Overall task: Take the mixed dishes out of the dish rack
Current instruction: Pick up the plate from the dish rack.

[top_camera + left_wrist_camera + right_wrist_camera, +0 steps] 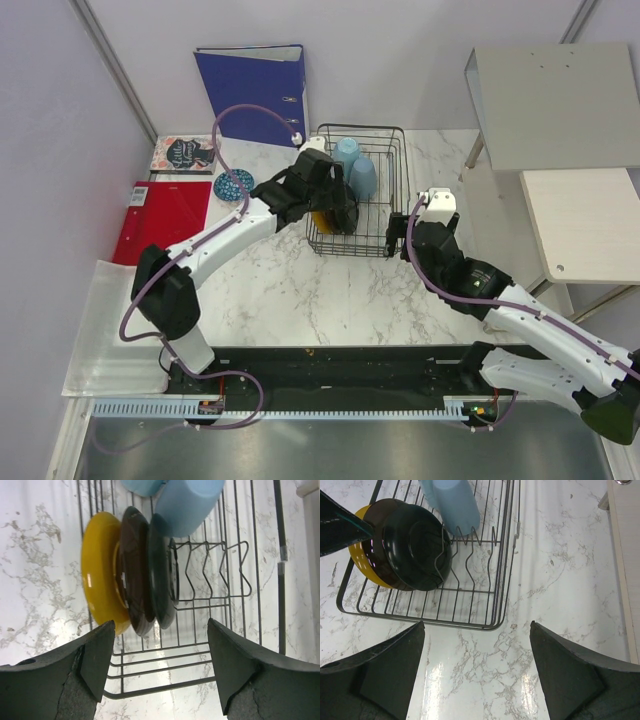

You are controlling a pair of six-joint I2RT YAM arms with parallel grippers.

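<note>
The black wire dish rack (404,180) stands at the back centre of the marble table. Two pale blue cups (346,152) (363,177) lie in its far part. Three plates stand on edge in it: a yellow plate (100,580), a dark reddish one (135,570) and a dark one (162,570). My left gripper (160,630) hangs open over the rack's near left part, the plates just beyond its fingertips. My right gripper (476,630) is open above bare table beside the rack's near right corner (495,622). A small blue patterned bowl (233,184) sits on the table left of the rack.
A blue ring binder (252,85) stands behind the rack at the left. A red folder (165,215) and a book (183,153) lie at the far left. Two pale side tables (555,105) (585,220) stand to the right. A translucent sheet (100,330) lies at the near left.
</note>
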